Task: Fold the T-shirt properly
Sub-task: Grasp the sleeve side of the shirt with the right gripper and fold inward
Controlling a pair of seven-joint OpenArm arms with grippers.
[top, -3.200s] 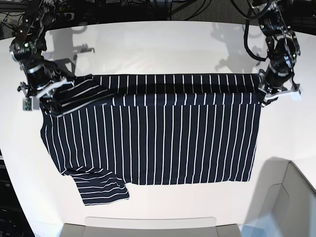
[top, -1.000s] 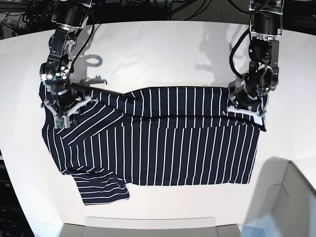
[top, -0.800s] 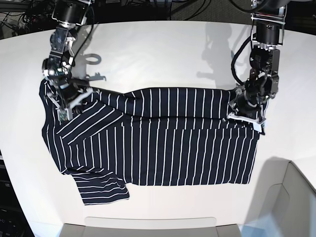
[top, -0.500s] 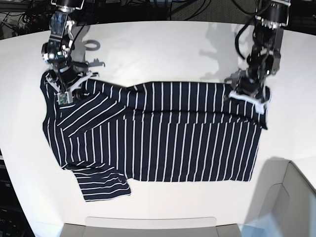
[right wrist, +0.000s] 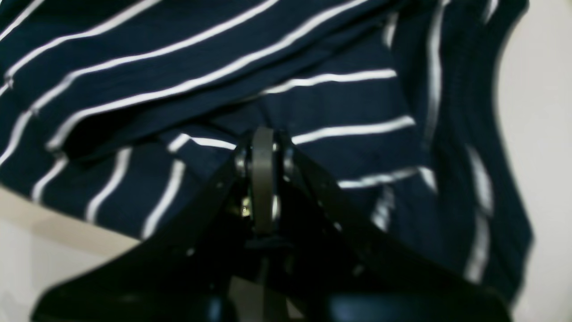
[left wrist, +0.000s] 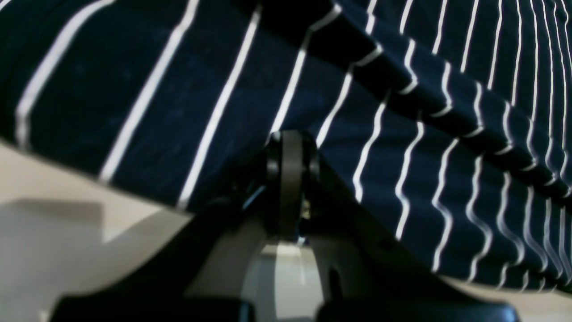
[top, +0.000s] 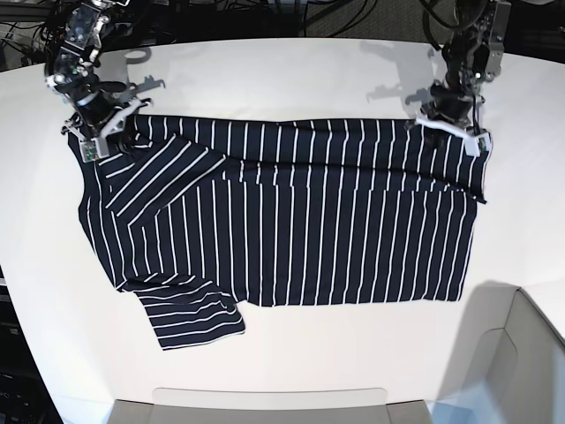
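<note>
Taking the T-shirt (top: 291, 221) as the landmark, it lies spread on the white table (top: 282, 79), nearly flat, with a short sleeve (top: 194, 320) sticking out at its near-left corner in the base view. At its far-left corner sits the right gripper (top: 93, 132), its fingers closed on a pinch of the striped cloth; in the right wrist view the jaws meet in a thin line with fabric bunched around them (right wrist: 263, 179), though blur hides exactly how much cloth is caught. Along the far edge a band of cloth lies doubled over the body, and what is under it is covered. At the far-right corner the left gripper (top: 452, 124) likewise grips the hem, its jaws pressed together on the cloth (left wrist: 289, 179); the close view is soft and dark there.
</note>
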